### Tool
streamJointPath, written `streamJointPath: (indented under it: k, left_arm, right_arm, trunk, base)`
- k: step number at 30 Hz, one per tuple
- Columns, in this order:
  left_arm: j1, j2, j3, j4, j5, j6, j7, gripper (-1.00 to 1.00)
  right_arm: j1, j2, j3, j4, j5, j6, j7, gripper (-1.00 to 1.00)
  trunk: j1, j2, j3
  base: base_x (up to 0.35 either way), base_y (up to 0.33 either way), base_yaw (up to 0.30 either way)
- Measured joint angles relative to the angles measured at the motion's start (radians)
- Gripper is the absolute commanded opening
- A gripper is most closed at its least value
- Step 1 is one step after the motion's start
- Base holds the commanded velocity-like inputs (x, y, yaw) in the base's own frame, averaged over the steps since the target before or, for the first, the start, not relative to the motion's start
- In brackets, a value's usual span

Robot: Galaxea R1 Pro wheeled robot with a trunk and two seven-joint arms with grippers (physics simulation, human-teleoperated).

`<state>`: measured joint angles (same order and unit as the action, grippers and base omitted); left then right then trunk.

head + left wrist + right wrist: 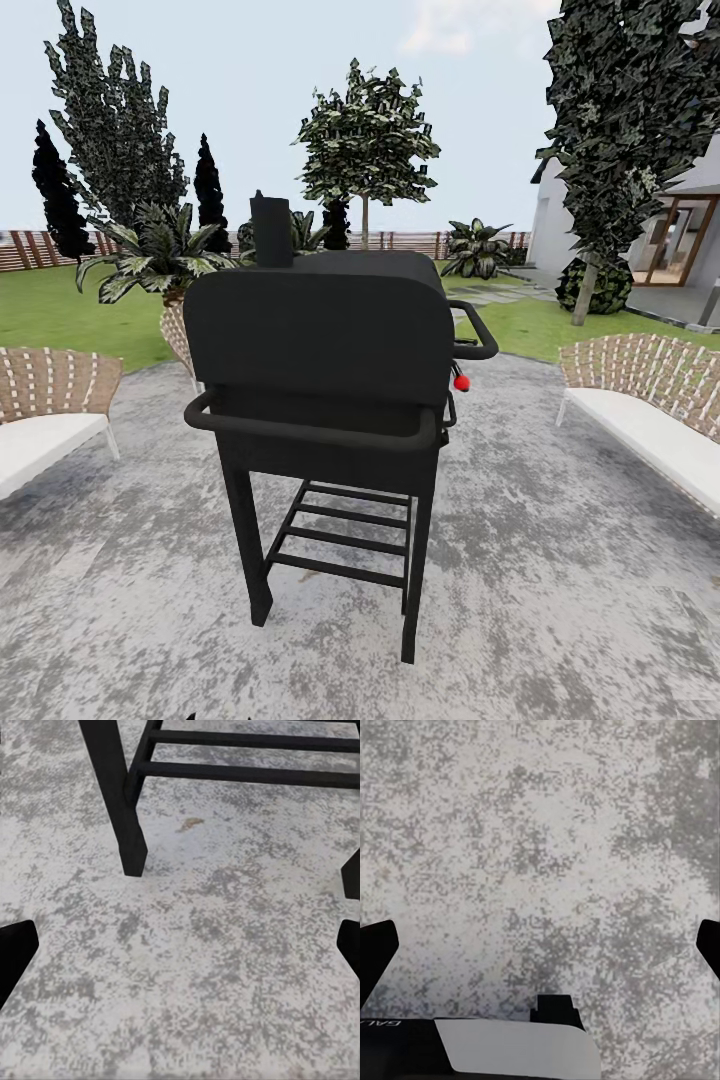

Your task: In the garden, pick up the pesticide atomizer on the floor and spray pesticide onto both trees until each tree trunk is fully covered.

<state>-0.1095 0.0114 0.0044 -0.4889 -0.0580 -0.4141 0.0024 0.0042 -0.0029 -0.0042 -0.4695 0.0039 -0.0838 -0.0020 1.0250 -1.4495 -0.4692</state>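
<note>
Your robot faces a black grill (320,400) standing on grey mottled stone paving (560,600), with the garden lawn (60,310) beyond it. No pesticide atomizer can be made out; the small red knob (461,383) on the grill's right side belongs to the grill. Far across the grass, a leafy tree (366,140) rises before the brown slat fence (40,248), its thin trunk small at this range, and a second, darker tree (620,130) stands at the right near the white house (560,225). Woven benches with white cushions flank you, one at the left (45,410) and one at the right (650,410), and a striped-leaf plant (160,255) grows behind another woven seat beyond the grill. Your left gripper (180,937) hangs over the paving near a grill leg (124,817), its dark fingertips (15,949) spread wide and holding nothing. Your right gripper (540,945) likewise points down at bare paving, fingertips (376,945) wide apart and empty, with part of the robot's own white body (517,1050) beneath it.
</note>
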Motion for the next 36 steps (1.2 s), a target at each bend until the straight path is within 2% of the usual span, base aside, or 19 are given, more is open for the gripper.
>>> streamJointPath:
  k: [36]
  left_arm:
    - [0.001, 0.001, 0.002, 0.004, 0.002, 0.0, 0.0, 1.0]
  right_arm:
    - [0.0, 0.004, -0.003, 0.0, -0.007, -0.001, -0.002, 1.0]
  trunk:
    - [0.0, 0.0, 0.0]
  base:
    - [0.0, 0.0, -0.001]
